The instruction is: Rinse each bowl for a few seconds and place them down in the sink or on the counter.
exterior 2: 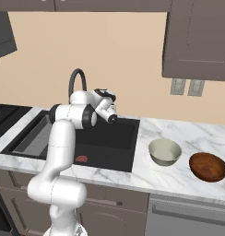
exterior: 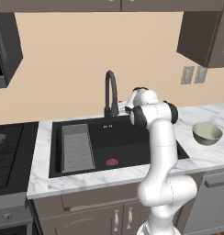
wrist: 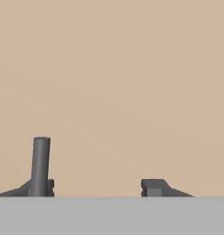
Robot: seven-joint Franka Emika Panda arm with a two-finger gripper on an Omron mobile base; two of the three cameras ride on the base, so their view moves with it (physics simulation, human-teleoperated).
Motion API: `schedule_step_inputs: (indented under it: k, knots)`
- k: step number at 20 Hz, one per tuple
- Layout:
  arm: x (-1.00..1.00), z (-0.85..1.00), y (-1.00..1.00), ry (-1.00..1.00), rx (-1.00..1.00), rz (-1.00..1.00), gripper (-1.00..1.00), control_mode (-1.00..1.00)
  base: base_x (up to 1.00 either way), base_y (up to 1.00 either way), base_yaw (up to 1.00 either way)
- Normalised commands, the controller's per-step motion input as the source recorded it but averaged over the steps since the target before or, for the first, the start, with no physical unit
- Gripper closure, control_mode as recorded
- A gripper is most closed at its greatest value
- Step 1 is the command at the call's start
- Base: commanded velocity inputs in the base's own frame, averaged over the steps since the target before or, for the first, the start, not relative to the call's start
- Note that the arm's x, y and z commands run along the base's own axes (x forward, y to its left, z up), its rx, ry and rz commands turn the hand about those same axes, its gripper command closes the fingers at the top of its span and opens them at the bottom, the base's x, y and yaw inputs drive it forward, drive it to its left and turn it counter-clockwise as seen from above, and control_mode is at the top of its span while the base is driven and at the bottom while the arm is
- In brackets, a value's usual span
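Pincer point(wrist: 98, 187) shown with its two dark fingertips point(wrist: 154, 187) set wide apart; nothing is held between them, and only the bare beige wall point(wrist: 114, 82) is faced. A dark upright rod point(wrist: 40, 166), apparently the faucet's lever, is seen just beside one fingertip; contact cannot be determined. The hand is raised above the back edge of the black sink point(exterior: 132, 142), close beside the gooseneck faucet point(exterior: 111, 94). The red drain point(exterior: 112, 162) and the grey ribbed tray point(exterior: 77, 148) are located below and forward of the pincer, inside the basin. Both bowls are placed upright on the marble table point(exterior 2: 188, 133), well apart from the pincer on the robot's right: the cream-grey bowl point(exterior 2: 164, 151) nearer, the reddish-brown bowl point(exterior 2: 208, 166) beyond, not touching each other.
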Motion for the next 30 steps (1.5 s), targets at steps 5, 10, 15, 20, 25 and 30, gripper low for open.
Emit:
schedule_step_inputs:
  k: [5, 10, 15, 20, 25, 30]
  knots:
    - [0.01, -0.11, -0.11, 0.0, 0.02, 0.0, -1.0, -1.0, 0.0, 0.0, 0.0]
    - [0.01, -0.14, -0.12, 0.0, 0.02, 0.0, -1.0, -1.0, 0.0, 0.0, 0.0]
    - [0.05, -0.2, -0.17, 0.0, 0.02, 0.0, -1.0, -1.0, 0.0, 0.0, 0.0]
    - [0.24, -0.33, -0.38, 0.05, 0.04, 0.0, -1.0, -1.0, 0.0, 0.0, 0.0]
    - [0.23, -0.33, -0.33, 0.05, 0.06, 0.01, 1.0, -1.0, 0.0, 0.0, 0.0]
    - [0.15, -0.29, -0.41, 0.04, 0.06, 0.01, 1.0, -1.0, 0.0, 0.0, 0.0]
